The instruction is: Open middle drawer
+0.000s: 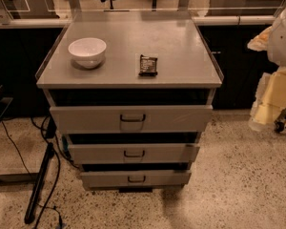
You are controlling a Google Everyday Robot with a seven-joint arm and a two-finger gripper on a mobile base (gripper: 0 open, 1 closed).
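Camera view: middle drawer (pixel 133 153) of three; gripper (pixel 269 101) far right.

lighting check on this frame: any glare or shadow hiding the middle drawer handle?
Camera view: dim, warm cast. Camera view: cabinet top shows soft sheen, no hard glare. Camera view: black shadow bands sit above each drawer front, but the middle drawer front is evenly lit and its handle reads. Camera view: end effector, cut by the right edge, is the brightest patch.
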